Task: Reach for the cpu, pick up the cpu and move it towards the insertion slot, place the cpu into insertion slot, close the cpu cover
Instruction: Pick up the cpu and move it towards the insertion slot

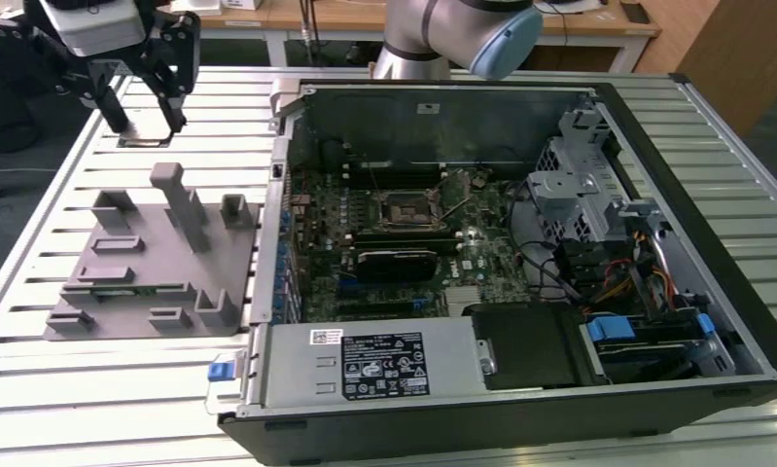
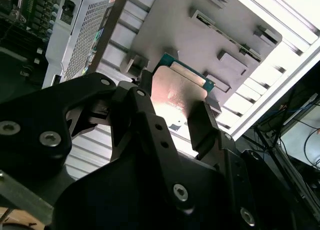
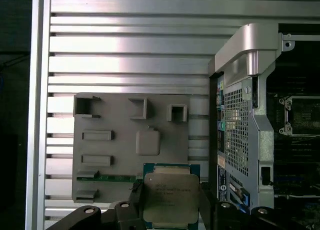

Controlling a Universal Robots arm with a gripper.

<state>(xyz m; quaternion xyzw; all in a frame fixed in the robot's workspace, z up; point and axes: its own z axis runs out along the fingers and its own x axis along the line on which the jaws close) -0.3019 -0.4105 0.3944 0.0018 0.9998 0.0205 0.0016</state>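
My gripper [image 1: 146, 131] hangs over the slatted table at the far corner on the exterior view's left, shut on the cpu [image 1: 144, 142]. In both wrist views the chip [image 3: 171, 195] sits flat between the black fingers [image 3: 205, 202], its silvery top and green-tan rim [image 2: 175, 94] showing. The grey fixture plate [image 3: 130, 145] lies below it. The insertion slot [image 1: 402, 207] is a square black socket on the green motherboard inside the open computer case, well off to the exterior view's right of the gripper. It also shows in the first wrist view [image 3: 302, 121]. I cannot tell the cpu cover apart from the socket's metal rim.
The grey fixture [image 1: 155, 263] with upright blocks stands on the table beside the case wall [image 1: 278, 195]. Inside the case are a black heatsink [image 1: 395, 261], drive cages [image 1: 582, 185], cables and a power supply [image 1: 375, 365]. The arm's base [image 1: 441, 39] rises behind the case.
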